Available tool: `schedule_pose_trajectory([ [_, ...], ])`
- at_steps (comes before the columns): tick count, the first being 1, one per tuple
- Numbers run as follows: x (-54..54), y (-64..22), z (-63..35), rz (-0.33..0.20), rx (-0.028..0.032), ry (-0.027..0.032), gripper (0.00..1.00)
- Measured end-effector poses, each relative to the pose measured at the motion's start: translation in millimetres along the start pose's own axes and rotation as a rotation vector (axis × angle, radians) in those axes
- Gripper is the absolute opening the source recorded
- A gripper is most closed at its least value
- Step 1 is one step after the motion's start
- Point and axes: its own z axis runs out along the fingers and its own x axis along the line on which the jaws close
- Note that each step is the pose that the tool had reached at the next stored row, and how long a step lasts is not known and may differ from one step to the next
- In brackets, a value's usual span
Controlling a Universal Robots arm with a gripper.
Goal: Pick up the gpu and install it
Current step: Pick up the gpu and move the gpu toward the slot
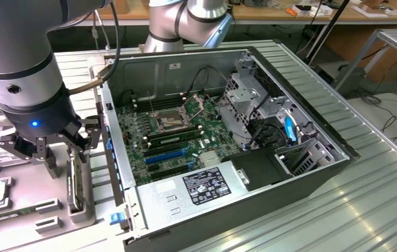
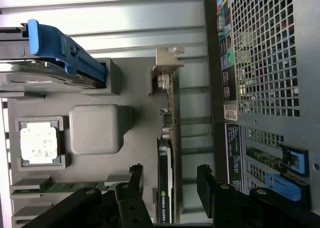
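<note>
Arm in the upper left of the exterior view: thick round tube, silver-grey metal. A dark grey band is seen across it, and a pale grey collar below carries one small black round plug. The wrist housing under that is black and round, marked by a small blue light. A black cable is run off the arm's side. A further silver segment with a grey joint cap is seen at top centre. The gripper is black, built of jointed linkage bars. In the wrist view the fingers are matte black and blocky, with round bolt heads noted at the pivots.
</note>
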Motion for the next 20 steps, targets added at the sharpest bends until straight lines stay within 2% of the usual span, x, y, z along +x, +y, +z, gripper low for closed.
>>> schedule_pose_trajectory([
  [20,2.5,-4.4,11.7,-0.001,-0.0002,-0.0014,0.56],
])
